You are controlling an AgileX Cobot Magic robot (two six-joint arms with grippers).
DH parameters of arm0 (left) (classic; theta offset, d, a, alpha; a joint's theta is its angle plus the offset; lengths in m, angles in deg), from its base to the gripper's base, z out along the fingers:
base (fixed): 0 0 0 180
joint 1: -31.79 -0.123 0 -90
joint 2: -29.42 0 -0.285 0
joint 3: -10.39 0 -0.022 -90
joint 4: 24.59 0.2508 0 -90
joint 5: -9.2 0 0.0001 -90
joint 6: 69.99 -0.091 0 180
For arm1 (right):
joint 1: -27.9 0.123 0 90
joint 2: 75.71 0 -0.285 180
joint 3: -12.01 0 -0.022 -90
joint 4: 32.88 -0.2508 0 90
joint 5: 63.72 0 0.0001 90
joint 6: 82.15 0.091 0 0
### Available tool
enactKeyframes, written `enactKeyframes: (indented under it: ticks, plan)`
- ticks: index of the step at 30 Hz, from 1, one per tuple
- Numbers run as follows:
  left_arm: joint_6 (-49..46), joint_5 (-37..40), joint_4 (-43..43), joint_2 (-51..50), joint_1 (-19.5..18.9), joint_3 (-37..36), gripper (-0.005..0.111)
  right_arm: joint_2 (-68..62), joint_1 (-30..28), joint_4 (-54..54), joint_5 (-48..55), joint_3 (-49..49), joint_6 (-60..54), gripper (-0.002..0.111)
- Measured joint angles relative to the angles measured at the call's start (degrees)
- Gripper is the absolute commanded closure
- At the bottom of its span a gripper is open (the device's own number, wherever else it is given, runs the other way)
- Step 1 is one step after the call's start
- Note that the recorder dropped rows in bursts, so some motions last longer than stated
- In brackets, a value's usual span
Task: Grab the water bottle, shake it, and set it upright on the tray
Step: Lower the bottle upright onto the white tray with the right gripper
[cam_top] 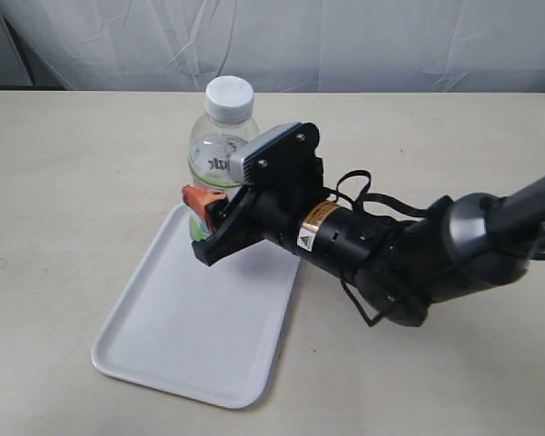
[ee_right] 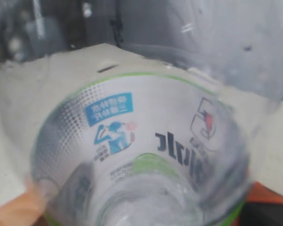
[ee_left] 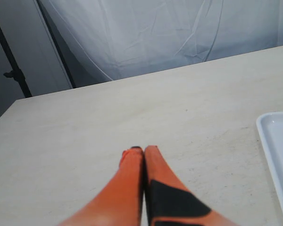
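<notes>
The water bottle [cam_top: 216, 145], clear with a white cap and a green-edged label, is held upright in the air over the far end of the white tray [cam_top: 191, 336]. My right gripper [cam_top: 209, 218] is shut on the bottle's lower body, one orange finger [cam_top: 200, 202] showing on its left side. In the right wrist view the bottle's label [ee_right: 132, 136] fills the picture, with an orange finger [ee_right: 14, 212] at its edge. The bottle's base is clear of the tray. My left gripper [ee_left: 142, 150] is shut on nothing, hovering over bare table, with the tray's corner [ee_left: 276, 141] to one side.
The beige table [cam_top: 73, 182] runs all round the tray. A white cloth backdrop [cam_top: 345, 45] hangs behind the far edge. My right arm [cam_top: 409, 254] with its cables lies over the table right of the tray. A dark stand [ee_left: 12, 70] rises beyond the table's corner.
</notes>
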Motion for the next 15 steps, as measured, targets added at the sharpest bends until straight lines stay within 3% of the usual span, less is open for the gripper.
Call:
enactKeyframes:
  ticks: [10, 15]
  plan:
    - [0.0, 0.0, 0.0, 0.0, 0.0, 0.0, 0.106, -5.2, 0.1, 7.5, 3.7, -6.5, 5.0, 0.109]
    - [0.0, 0.0, 0.0, 0.0, 0.0, 0.0, 0.106, -5.4, 0.1, 7.7, 4.9, -6.6, 0.1, 0.109]
